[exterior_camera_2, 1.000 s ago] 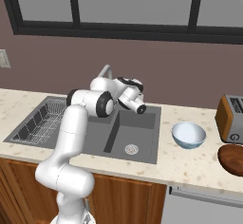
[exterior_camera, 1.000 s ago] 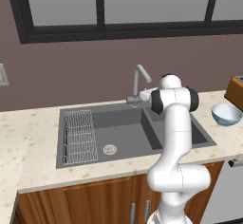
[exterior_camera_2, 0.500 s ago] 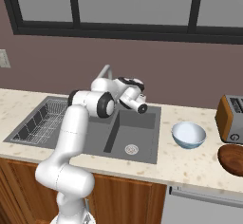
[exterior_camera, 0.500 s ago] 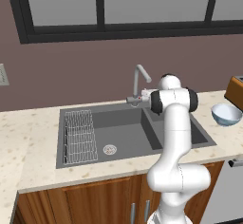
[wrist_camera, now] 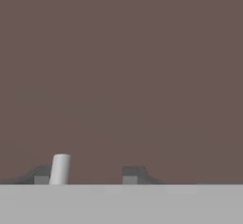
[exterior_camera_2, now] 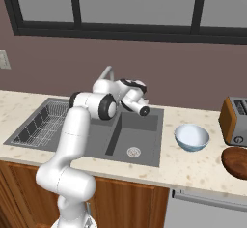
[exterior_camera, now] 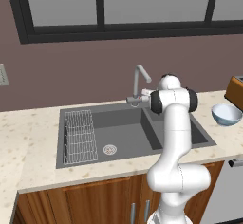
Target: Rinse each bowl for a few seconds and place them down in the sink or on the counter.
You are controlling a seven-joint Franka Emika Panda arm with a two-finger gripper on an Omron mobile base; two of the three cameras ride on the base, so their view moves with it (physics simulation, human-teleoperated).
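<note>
Along the window wall, largest first. Worktop (exterior_camera_2: 202,166): beige stone over wooden fronts. Sink (exterior_camera: 123,128): dark double basin, wire rack (exterior_camera: 79,135) in the 9 o'clock half, tap (exterior_camera: 138,80) at the back rim. Arm: reaches over the sink to the tap's base. Toaster (exterior_camera_2: 235,121): far at 3 o'clock. Bowls (exterior_camera_2: 191,136): two seen, one upright on the worktop just beside the sink's 3 o'clock rim, a brown wooden one farther out. Pincer (wrist_camera: 88,173): tips spread, nothing between them, the tap's pale handle beside one tip. Nearer bowl lies at 3 o'clock from the pincer, well apart; round, so no long axis; likely next is the tap's handle.
</note>
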